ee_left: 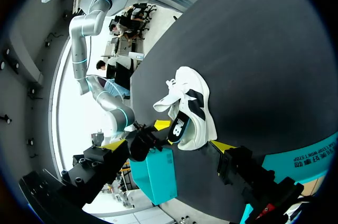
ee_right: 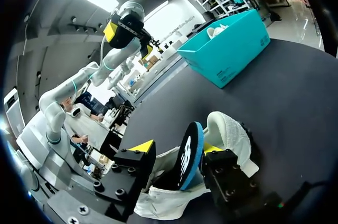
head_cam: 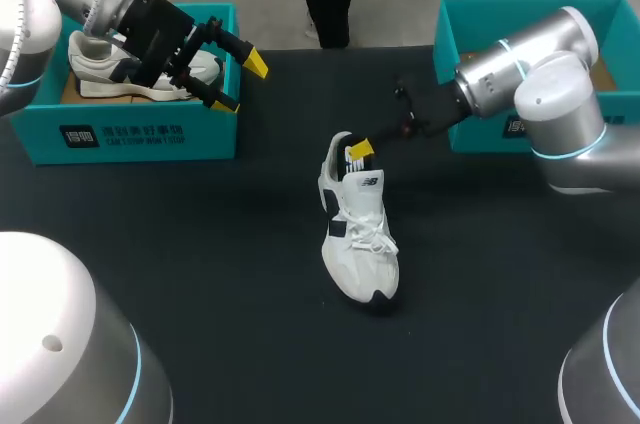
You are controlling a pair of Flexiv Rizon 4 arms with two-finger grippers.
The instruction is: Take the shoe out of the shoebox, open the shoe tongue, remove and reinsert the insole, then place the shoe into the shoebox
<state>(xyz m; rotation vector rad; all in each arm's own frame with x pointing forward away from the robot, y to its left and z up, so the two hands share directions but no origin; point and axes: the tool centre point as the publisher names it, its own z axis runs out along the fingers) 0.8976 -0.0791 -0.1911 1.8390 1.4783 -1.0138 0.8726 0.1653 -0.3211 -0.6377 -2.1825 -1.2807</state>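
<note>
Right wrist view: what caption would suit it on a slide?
Yellow-tipped right claw straddles a black blue-edged insole standing up out of a white shoe.

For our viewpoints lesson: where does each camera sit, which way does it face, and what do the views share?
Head view: above and behind the robot, looking down on the table; both arms show, left gripper by a shoebox, right gripper at the shoe.
Left wrist view: on the left wrist, facing the shoe across the table; own gripper shows.
Right wrist view: on the right wrist, close over the insole; own gripper shows.
Shared: all show the shoe; each wrist view shows the other arm.
</note>
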